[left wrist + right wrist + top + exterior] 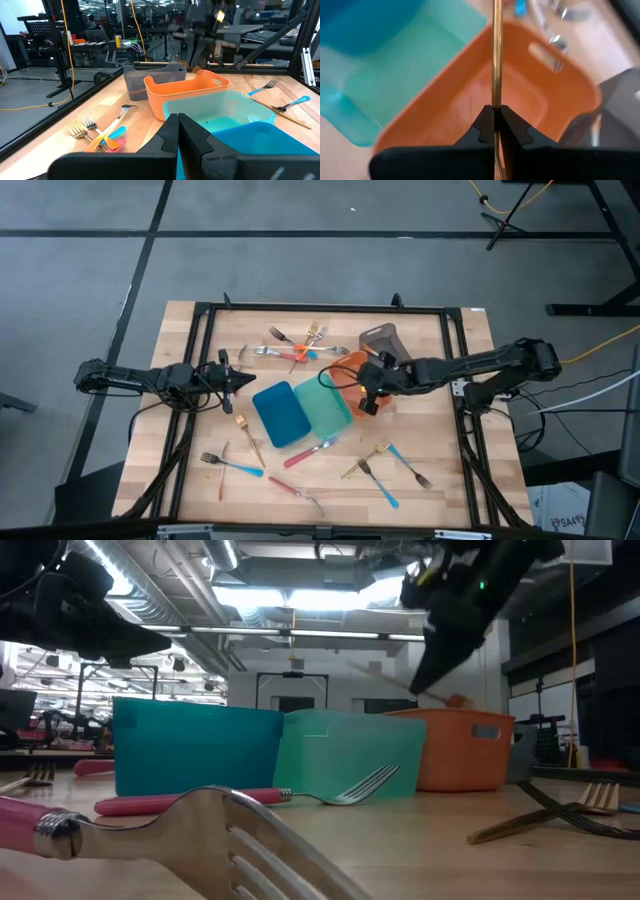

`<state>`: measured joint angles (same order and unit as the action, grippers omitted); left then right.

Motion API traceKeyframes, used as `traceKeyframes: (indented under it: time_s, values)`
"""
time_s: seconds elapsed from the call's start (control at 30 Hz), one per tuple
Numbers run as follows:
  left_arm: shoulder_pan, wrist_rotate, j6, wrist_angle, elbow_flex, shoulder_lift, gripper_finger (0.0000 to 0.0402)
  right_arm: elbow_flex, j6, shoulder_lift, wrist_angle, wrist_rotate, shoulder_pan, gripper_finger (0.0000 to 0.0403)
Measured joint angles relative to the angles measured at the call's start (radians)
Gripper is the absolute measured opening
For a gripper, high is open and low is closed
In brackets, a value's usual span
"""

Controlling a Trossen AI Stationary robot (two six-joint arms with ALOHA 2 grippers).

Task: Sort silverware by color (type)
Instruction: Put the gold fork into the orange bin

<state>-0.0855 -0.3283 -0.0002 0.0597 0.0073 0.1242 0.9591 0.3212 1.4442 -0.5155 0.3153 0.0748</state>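
**Sorting barely begun, first piece over orange tray**

A gold-handled utensil (pixel 496 55) was held clenched in the right hand (pixel 496 120) above the orange tray (pixel 470 115), not yet dropped. The left hand (pixel 178 131) was kept shut and empty beside the blue tray (pixel 280 413). The other silverware (pixel 300 345) was left scattered across the bench (pixel 440 480), and the trays appeared mostly empty.

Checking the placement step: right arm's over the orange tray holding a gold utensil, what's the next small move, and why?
Probably lower a little, then open the fingers. The right gripper is shut on the gold-handled utensil, which hangs above the orange tray, so it should fall inside. The left gripper waits shut near the blue tray.
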Motion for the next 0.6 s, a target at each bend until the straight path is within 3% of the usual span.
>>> traceKeyframes:
  time_s: [0.27, 0.6]
  values:
    - [0.0, 0.0, 0.0, 0.0, 0.0, 0.0, 0.0, -0.061, 0.014, 0.047, 0.101, -0.021, -0.025, 0.0001]
    - [0.0, 0.0, 0.0, 0.0, 0.0, 0.0, 0.0, -0.064, 0.014, 0.136, 0.1, -0.039, -0.025, 0.0001]
